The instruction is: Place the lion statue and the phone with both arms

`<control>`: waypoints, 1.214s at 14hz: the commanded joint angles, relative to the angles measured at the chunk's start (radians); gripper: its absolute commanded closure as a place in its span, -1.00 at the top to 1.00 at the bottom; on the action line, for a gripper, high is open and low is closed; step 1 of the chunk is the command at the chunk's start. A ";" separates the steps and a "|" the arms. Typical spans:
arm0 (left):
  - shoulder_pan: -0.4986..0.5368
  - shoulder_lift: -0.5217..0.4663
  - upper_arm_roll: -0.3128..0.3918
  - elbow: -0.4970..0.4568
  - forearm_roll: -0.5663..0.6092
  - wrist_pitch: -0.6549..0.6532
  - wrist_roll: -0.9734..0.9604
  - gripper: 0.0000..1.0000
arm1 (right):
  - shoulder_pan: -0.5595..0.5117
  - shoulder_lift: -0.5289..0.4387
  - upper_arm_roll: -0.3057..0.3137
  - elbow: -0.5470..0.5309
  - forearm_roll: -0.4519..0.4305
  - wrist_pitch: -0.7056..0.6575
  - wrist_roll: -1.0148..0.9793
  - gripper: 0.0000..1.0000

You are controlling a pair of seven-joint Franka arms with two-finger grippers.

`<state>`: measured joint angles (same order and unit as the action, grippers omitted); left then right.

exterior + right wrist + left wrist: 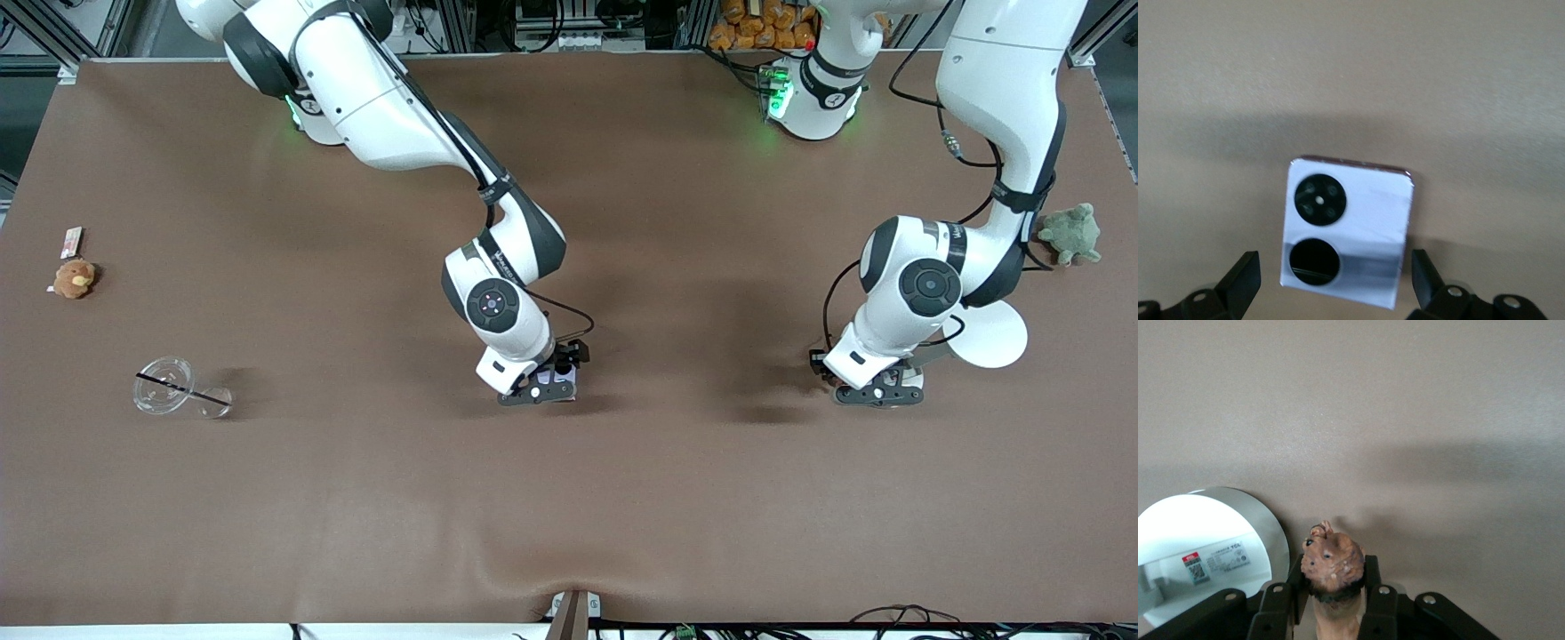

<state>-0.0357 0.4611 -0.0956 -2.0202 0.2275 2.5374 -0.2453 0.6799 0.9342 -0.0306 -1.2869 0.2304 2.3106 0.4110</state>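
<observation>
The lion statue (1333,561), a small reddish-brown figurine, sits between the fingers of my left gripper (1333,579), which is shut on it. The left gripper (880,391) is low over the table beside the white plate (991,336). The phone (1348,230), lavender-white with two black circles, lies flat on the brown table. My right gripper (1335,280) is open around it, with a finger (1245,277) on each side and a gap to the phone's edges. In the front view the right gripper (544,389) is low at the table's middle, over the phone (563,380).
The white plate (1205,547) lies close beside the left gripper. A green plush turtle (1071,233) sits at the left arm's end. At the right arm's end are a tan plush toy (76,278), a small card (71,240) and a tipped clear cup (178,391).
</observation>
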 commanded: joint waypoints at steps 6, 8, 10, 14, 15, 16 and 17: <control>0.040 0.025 -0.010 -0.003 0.026 0.046 0.040 -1.00 | 0.012 0.084 -0.015 0.089 0.007 0.029 0.012 1.00; 0.040 0.031 -0.010 0.005 0.026 0.046 0.040 0.62 | 0.013 0.084 -0.015 0.083 -0.012 0.030 0.012 1.00; 0.039 0.034 -0.010 0.006 0.024 0.046 0.038 1.00 | 0.018 0.084 -0.015 0.080 -0.064 0.032 0.006 0.72; 0.027 0.005 -0.013 0.018 0.024 0.038 0.026 1.00 | 0.018 0.072 -0.014 0.075 -0.175 0.046 0.022 -0.78; 0.025 -0.005 -0.030 0.020 0.023 0.031 0.024 1.00 | 0.009 0.051 -0.012 0.063 -0.172 0.041 0.023 -0.81; 0.028 -0.016 -0.053 0.023 0.019 0.020 0.021 1.00 | -0.002 0.026 -0.015 0.043 -0.169 0.038 0.025 -0.80; 0.026 -0.024 -0.061 0.037 0.019 0.005 0.021 1.00 | -0.034 -0.015 -0.015 0.028 -0.169 0.033 0.017 -0.80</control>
<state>-0.0106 0.4743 -0.1304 -1.9899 0.2282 2.5709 -0.2138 0.6876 0.9886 -0.0463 -1.2252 0.0777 2.3527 0.4210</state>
